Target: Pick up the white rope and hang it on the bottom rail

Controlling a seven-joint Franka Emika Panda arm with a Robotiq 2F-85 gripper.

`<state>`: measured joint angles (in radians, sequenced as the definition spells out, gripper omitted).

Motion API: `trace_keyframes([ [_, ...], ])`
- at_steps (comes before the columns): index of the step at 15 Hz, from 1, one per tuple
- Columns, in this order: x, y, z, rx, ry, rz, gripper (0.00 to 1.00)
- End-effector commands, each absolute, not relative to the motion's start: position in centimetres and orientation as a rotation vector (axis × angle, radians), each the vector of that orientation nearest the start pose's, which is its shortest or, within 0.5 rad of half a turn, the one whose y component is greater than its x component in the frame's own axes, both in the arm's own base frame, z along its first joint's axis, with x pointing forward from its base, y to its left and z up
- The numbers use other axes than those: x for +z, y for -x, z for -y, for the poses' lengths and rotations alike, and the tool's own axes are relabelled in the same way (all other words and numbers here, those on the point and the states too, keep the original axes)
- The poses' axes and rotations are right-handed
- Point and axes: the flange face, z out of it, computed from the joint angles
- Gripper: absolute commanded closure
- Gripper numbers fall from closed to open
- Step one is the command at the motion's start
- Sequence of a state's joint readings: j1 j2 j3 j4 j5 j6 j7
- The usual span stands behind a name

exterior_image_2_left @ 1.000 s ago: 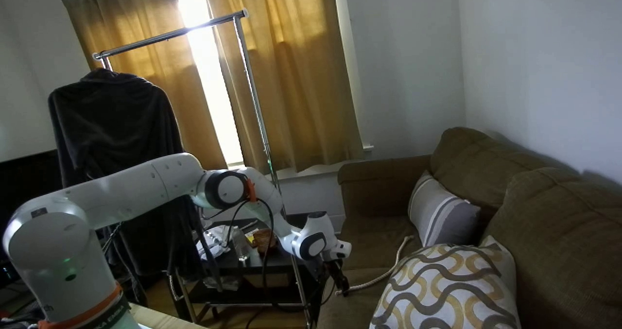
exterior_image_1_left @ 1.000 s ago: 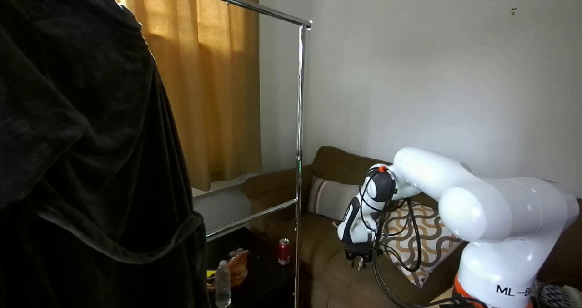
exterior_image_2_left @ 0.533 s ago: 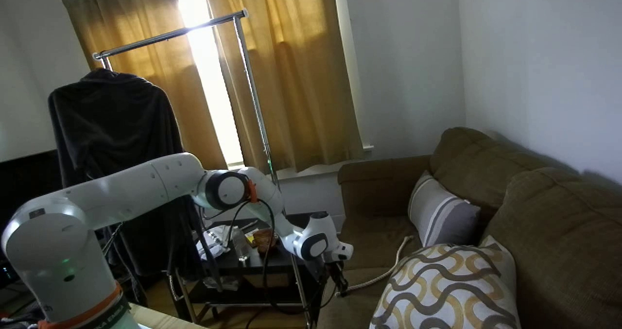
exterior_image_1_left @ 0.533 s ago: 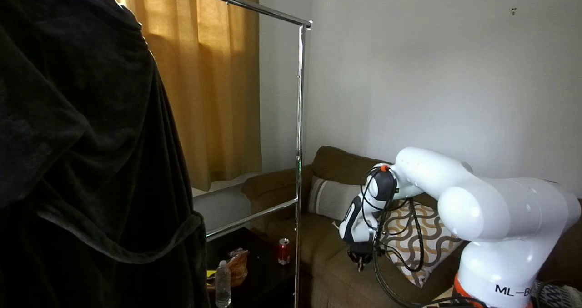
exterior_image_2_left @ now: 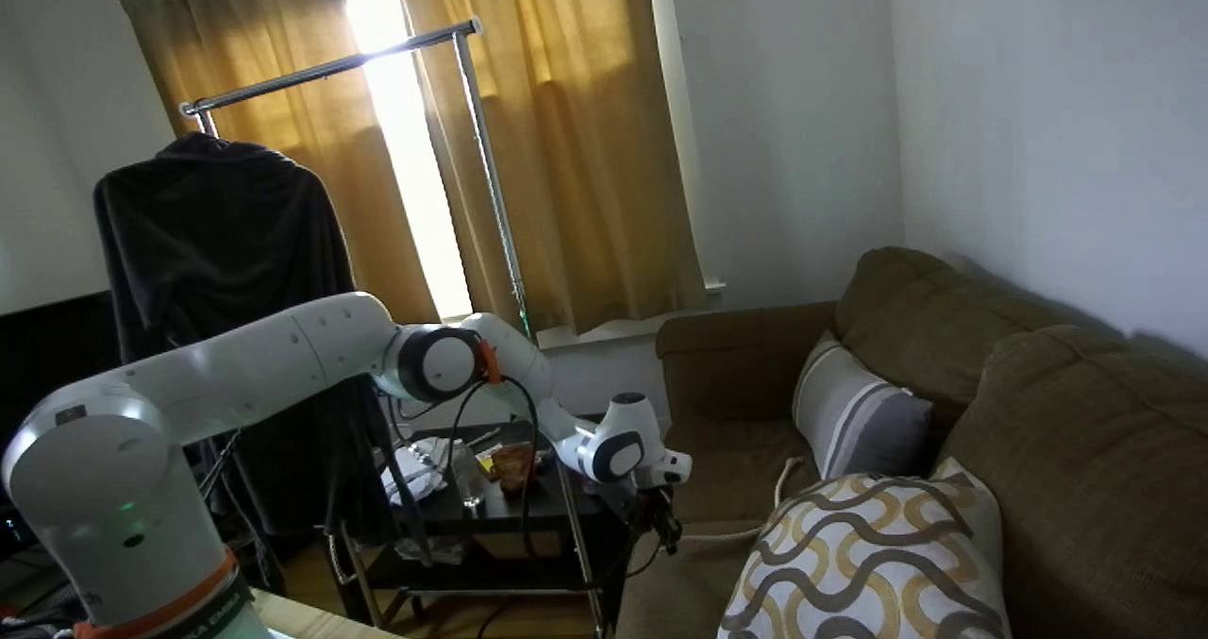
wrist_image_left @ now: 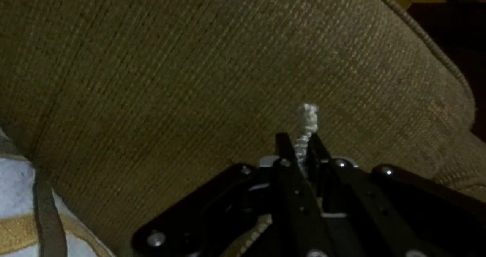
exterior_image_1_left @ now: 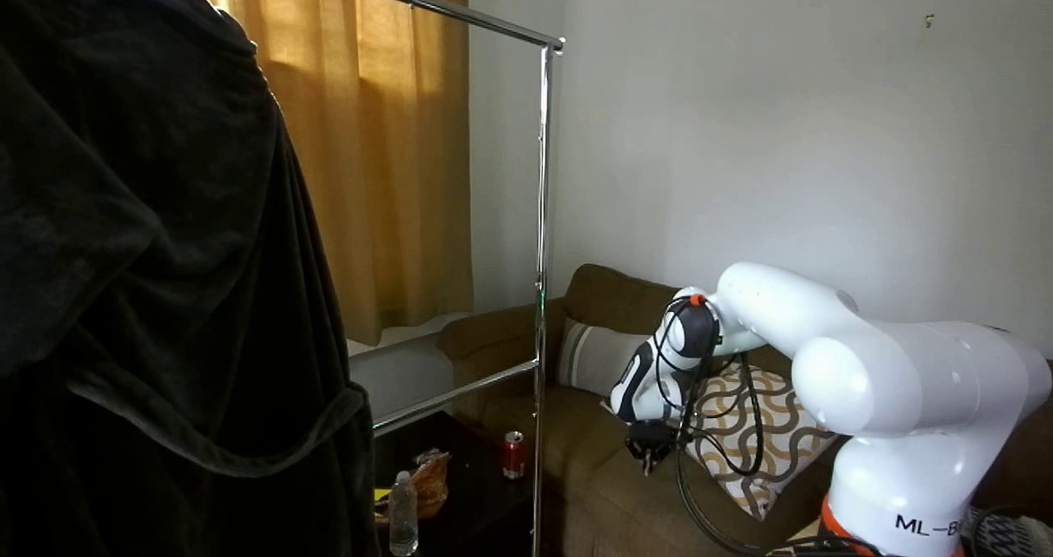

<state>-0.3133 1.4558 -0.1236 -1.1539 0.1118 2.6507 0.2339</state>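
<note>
The white rope point(exterior_image_2_left: 722, 536) stretches from my gripper point(exterior_image_2_left: 668, 537) across the brown seat. It passes behind the patterned pillow, and a further bit shows near the striped pillow. In the wrist view my gripper point(wrist_image_left: 298, 139) is shut on the rope near its end, and the short free tip of the rope point(wrist_image_left: 310, 118) pokes out past the fingertips. More rope shows beneath the left finger. In an exterior view my gripper point(exterior_image_1_left: 647, 458) hangs above the sofa, right of the rack. The bottom rail point(exterior_image_1_left: 461, 394) joins the rack's upright, its far part hidden by the dark robe.
A chrome upright point(exterior_image_1_left: 541, 211) stands between arm and robe point(exterior_image_1_left: 181, 252). Behind it, a black table holds a red can point(exterior_image_1_left: 513, 455), a water bottle point(exterior_image_1_left: 403, 512) and an orange bag. A patterned pillow point(exterior_image_2_left: 868, 563) and striped pillow point(exterior_image_2_left: 854, 412) lie on the sofa point(exterior_image_2_left: 746, 356).
The fingers have come together on the rope. My gripper has then risen a little, drawing the rope's near stretch up and straighter.
</note>
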Motion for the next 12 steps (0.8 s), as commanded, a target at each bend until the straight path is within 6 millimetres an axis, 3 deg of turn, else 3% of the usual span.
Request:
trace_keyframes([
  [1,-6.2,-63.5,25.8,0.034,3.05,-1.02,0.97],
  [7,2.1,-63.8,19.4,0.214,3.142,-0.804,0.97],
  [12,8.8,-61.9,14.8,0.349,3.257,-0.62,0.97],
])
